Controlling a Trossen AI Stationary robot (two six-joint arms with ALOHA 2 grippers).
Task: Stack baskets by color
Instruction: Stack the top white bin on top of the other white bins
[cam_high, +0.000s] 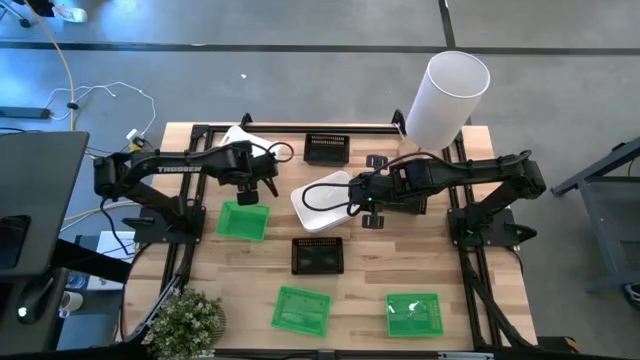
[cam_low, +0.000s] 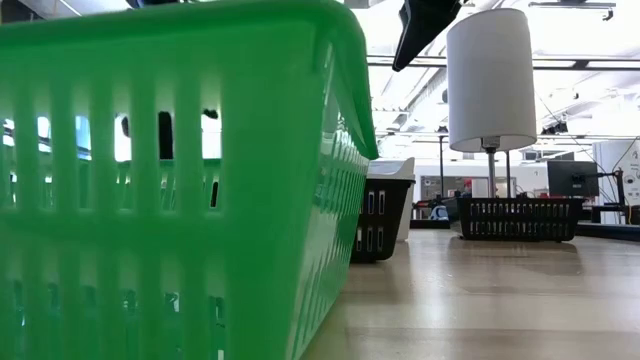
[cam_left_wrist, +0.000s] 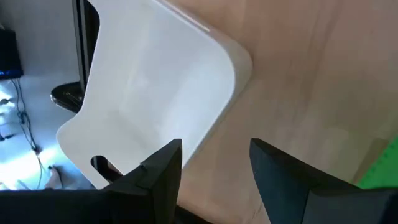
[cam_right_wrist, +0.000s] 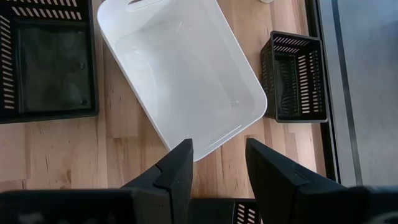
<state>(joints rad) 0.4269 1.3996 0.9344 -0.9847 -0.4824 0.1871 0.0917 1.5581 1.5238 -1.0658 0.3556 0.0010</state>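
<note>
My left gripper (cam_high: 262, 188) hangs open between a white basket (cam_left_wrist: 155, 87) at the table's far left (cam_high: 238, 135) and a green basket (cam_high: 243, 220). It touches neither. My right gripper (cam_right_wrist: 217, 163) is open above the near rim of a second white basket (cam_right_wrist: 180, 74), which lies flat at the table's middle (cam_high: 322, 200). Black baskets stand at the far edge (cam_high: 326, 148), at the centre (cam_high: 318, 255) and under my right arm (cam_right_wrist: 298, 78). Two more green baskets (cam_high: 300, 308) (cam_high: 415, 313) rest near the front edge.
A tall white cylinder (cam_high: 445, 100) stands at the far right corner. A potted plant (cam_high: 188, 322) sits at the near left corner. The arms' black frames run along both side edges. Bare wood lies between the centre black basket and the right frame.
</note>
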